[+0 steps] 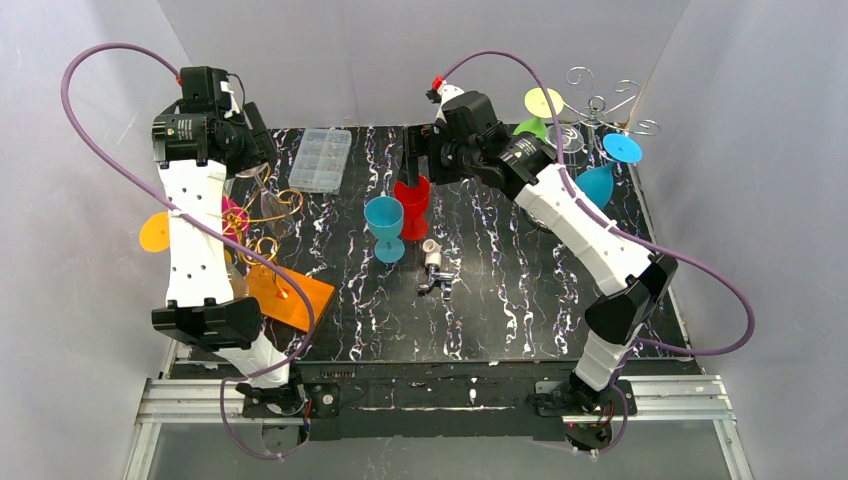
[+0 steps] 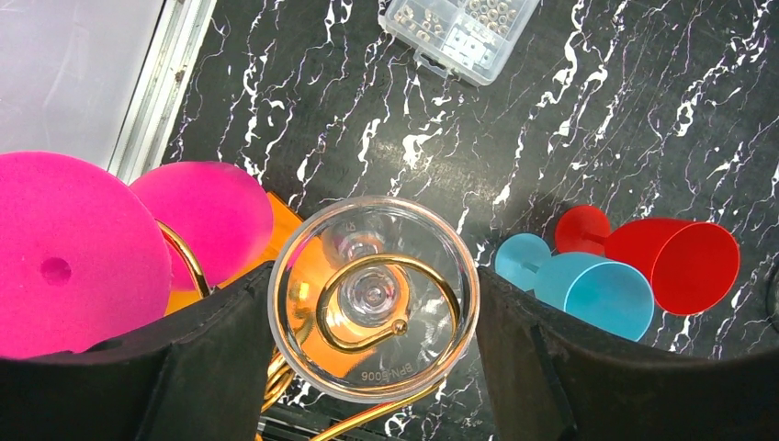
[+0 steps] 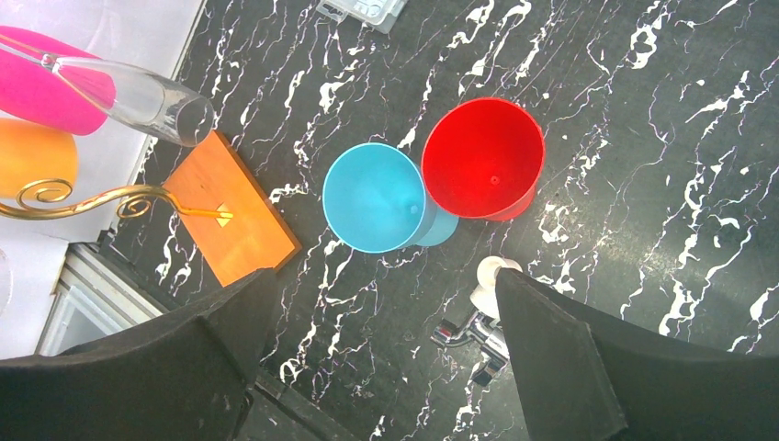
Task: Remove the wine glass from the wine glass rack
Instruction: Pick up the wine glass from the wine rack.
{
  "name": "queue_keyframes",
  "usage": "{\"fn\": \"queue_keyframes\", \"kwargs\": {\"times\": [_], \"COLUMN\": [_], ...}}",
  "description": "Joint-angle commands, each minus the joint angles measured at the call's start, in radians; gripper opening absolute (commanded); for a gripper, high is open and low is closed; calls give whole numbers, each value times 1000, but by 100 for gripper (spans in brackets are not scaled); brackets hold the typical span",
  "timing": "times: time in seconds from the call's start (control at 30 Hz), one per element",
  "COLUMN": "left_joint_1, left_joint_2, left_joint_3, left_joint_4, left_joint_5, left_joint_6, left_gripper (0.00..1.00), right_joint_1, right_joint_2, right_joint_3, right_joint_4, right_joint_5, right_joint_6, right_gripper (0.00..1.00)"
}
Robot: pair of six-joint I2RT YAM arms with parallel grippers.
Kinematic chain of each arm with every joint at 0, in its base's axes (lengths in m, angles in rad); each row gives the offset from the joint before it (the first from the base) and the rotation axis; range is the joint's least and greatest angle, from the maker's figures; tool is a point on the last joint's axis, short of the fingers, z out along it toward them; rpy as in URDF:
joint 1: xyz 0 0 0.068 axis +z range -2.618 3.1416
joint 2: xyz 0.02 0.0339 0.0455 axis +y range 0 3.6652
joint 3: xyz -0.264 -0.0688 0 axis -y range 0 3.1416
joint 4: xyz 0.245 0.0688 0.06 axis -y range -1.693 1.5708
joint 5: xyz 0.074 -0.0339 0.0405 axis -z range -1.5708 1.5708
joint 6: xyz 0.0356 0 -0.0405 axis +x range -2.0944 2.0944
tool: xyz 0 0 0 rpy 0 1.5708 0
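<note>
A clear wine glass (image 2: 404,266) hangs upside down on the gold wire rack (image 2: 321,312), whose spiral hook still curls across the glass's round foot. My left gripper (image 2: 374,303) is at that foot, and both fingers touch its rim on opposite sides. From above, the left gripper (image 1: 262,165) is over the rack (image 1: 262,245) at the table's left. The right wrist view shows the glass bowl (image 3: 138,92) slanting at top left. My right gripper (image 3: 381,367) hangs open above the red and blue cups, empty, near the middle back (image 1: 412,160).
Pink glasses (image 2: 64,257) hang on the same rack, above its orange base (image 1: 295,295). A blue cup (image 1: 384,225) and a red cup (image 1: 412,200) stand mid-table, with a metal fitting (image 1: 435,268) beside them. A clear compartment box (image 1: 321,158) lies behind. A silver rack (image 1: 600,105) with coloured glasses is at back right.
</note>
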Motion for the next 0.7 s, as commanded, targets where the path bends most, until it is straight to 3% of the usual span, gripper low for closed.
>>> {"fn": "queue_keyframes", "kwargs": {"times": [0.0,0.2,0.67], "left_joint_1": [3,3,-5], "left_joint_2": [-26,-31,-66], "left_joint_3": [39,60,33], "left_joint_4": [-14,-13,9], "left_joint_5": [10,16,90], "left_joint_6": [12,20,44], "left_gripper": [61,48,44], "right_joint_1": [3,2,3], "right_joint_2": [-3,-3,-3], "right_joint_3": [40,40,42], "right_joint_4": [34,35,33], "right_joint_5": [8,8,6], "right_joint_6": [-2,-3,3], "right_gripper": [98,98,99]}}
